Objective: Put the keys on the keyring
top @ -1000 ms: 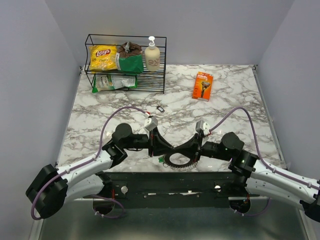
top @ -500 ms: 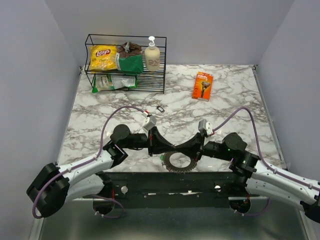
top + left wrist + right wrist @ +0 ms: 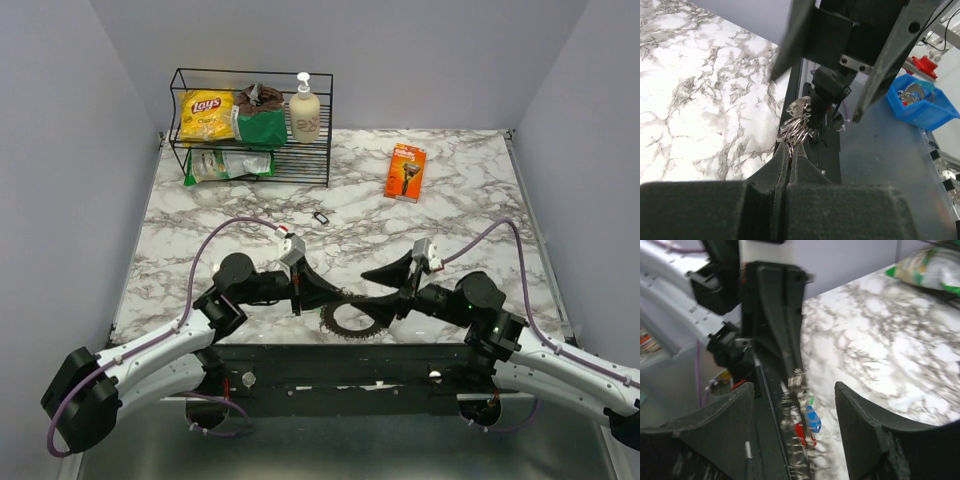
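Observation:
The keyring [image 3: 352, 319], a toothed silvery loop, is held up over the table's near edge between the two arms. My left gripper [image 3: 304, 289] is shut on its left rim; in the left wrist view the black fingers [image 3: 781, 159] pinch the metal coils [image 3: 797, 123]. My right gripper [image 3: 378, 290] stands open around the ring's right part, touching nothing. In the right wrist view the keyring [image 3: 796, 390] hangs between my open right gripper [image 3: 794, 390] fingers. Keys with blue [image 3: 812, 420], red [image 3: 801, 433] and green [image 3: 811, 401] heads sit on the ring.
A black wire rack [image 3: 252, 128] with a chips bag, snack packets and a pump bottle stands at the back left. An orange box [image 3: 405, 171] lies at the back right. A small dark object [image 3: 320, 217] rests mid-table. The dark base rail [image 3: 340, 362] runs below the table edge.
My right gripper has let go of the keyring, opened and drawn back to the right. My left gripper has closed on the ring's left rim.

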